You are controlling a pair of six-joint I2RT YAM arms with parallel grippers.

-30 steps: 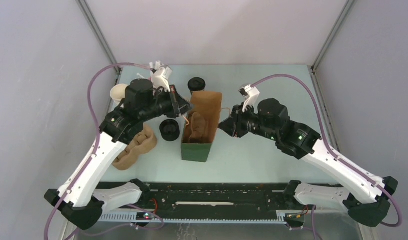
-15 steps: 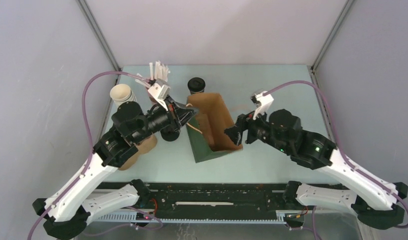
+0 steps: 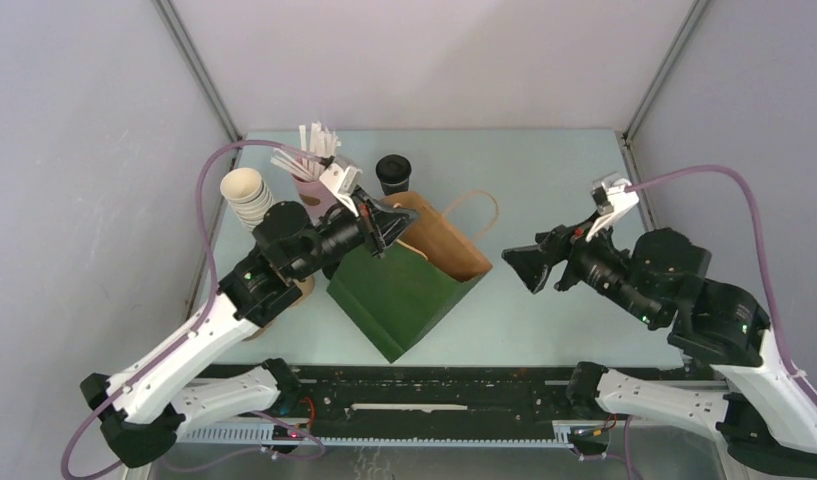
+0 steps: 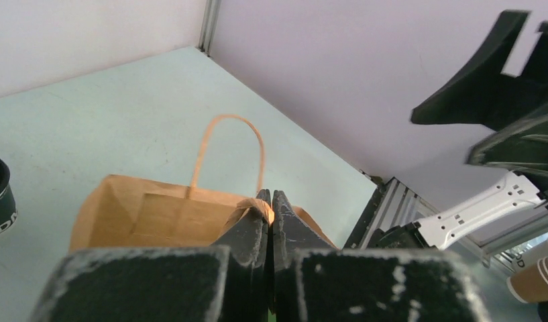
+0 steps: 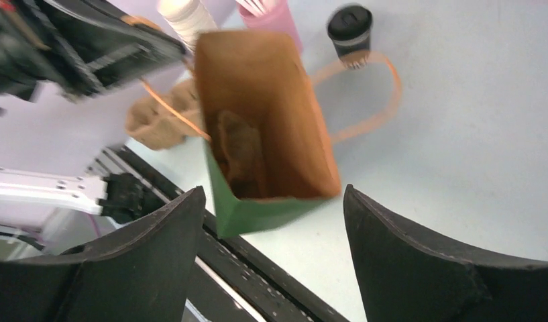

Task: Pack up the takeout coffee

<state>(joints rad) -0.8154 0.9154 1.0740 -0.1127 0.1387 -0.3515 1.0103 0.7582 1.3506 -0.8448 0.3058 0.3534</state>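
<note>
Pinching the handle (image 4: 256,207) of the paper bag (image 3: 409,290), the left claw (image 3: 386,224) is closed tight — the right claw (image 3: 517,268), at the bag's 3 o'clock, gapes empty; the coffee cup (image 3: 392,173) stands at 12 o'clock.

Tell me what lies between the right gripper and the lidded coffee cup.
The paper bag, its open mouth facing the right gripper, lies between it and the coffee cup; the top view shows it.

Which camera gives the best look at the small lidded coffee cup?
Right wrist: the coffee cup appears whole, lid and side both visible. Top external shows it whole but small, from above. Left wrist catches only a sliver at its frame's edge.
</note>
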